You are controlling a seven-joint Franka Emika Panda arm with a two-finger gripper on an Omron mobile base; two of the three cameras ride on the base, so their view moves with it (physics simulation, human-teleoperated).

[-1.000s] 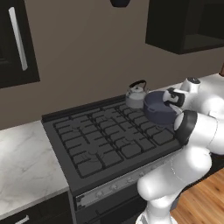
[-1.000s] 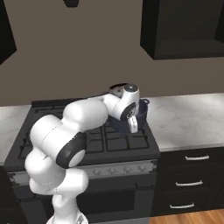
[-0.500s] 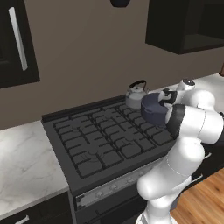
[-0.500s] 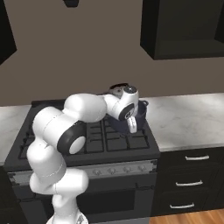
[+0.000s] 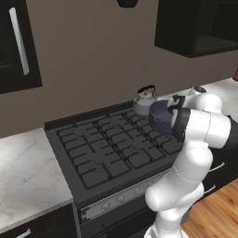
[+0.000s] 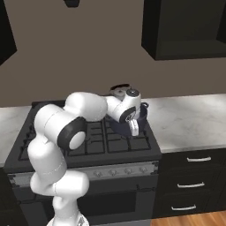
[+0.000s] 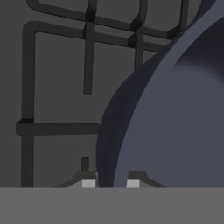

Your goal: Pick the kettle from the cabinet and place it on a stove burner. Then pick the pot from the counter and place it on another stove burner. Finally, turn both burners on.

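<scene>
Your tool [image 7: 110, 183] is clamped on the wall of the round dark blue-grey lidless pot [image 5: 162, 116], one fingertip [image 7: 89, 183] outside the rim, one inside. You hold the pot over the black grid grates [image 5: 116, 146] at the range's right. Just behind sits the small silver-grey kettle [image 5: 144, 99] on a rear burner.

The white arm reaches over the range [image 6: 88, 141] to the pot [image 6: 142, 115] (mostly hidden behind the wrist), kettle [image 6: 119, 90] just behind, marble desk [image 6: 194, 121] rightward.
</scene>
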